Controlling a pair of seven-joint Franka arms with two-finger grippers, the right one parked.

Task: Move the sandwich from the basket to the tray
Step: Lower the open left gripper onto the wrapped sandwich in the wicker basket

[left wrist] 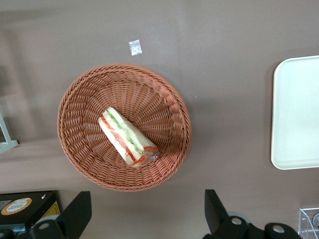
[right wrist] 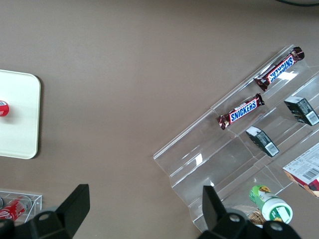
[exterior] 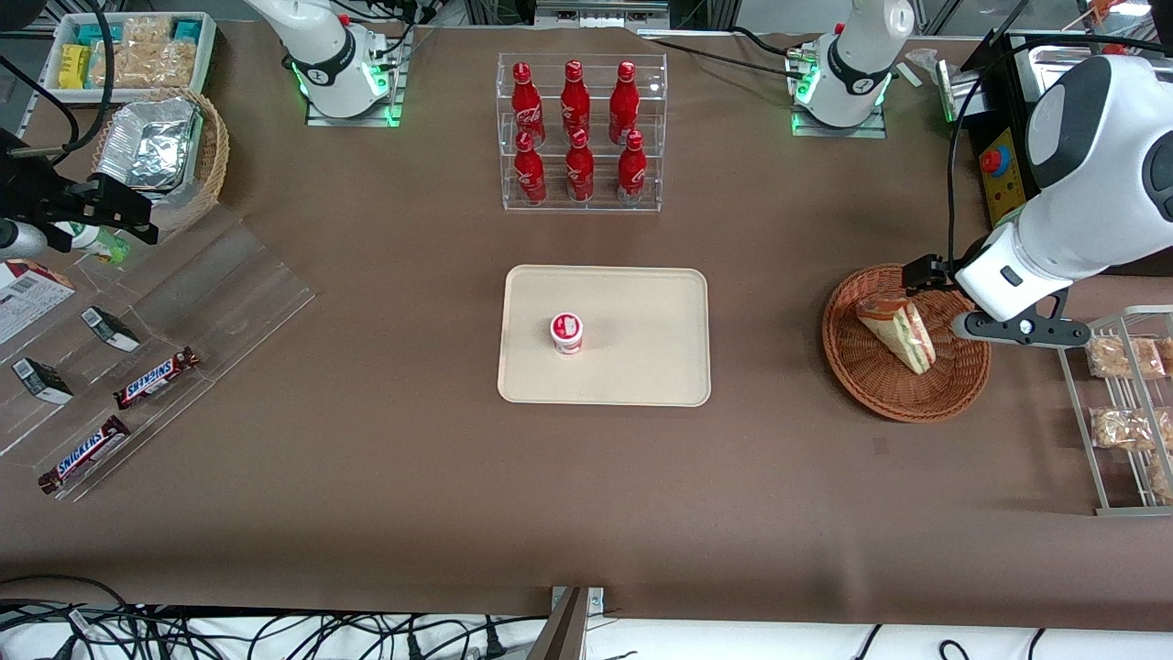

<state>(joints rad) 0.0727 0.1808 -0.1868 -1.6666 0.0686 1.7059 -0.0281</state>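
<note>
The sandwich, a wrapped wedge with red and green filling, lies in the round reddish-brown wicker basket toward the working arm's end of the table. The left wrist view shows the sandwich lying in the basket from above. My left gripper hovers above the basket's rim, open wide and empty; its fingers stand apart over the basket. The cream tray lies mid-table, and its edge shows in the wrist view.
A small red-and-white cup stands on the tray. A clear rack of red bottles stands farther from the camera than the tray. A metal wire rack with snack bags is beside the basket. Candy-bar shelves lie toward the parked arm's end.
</note>
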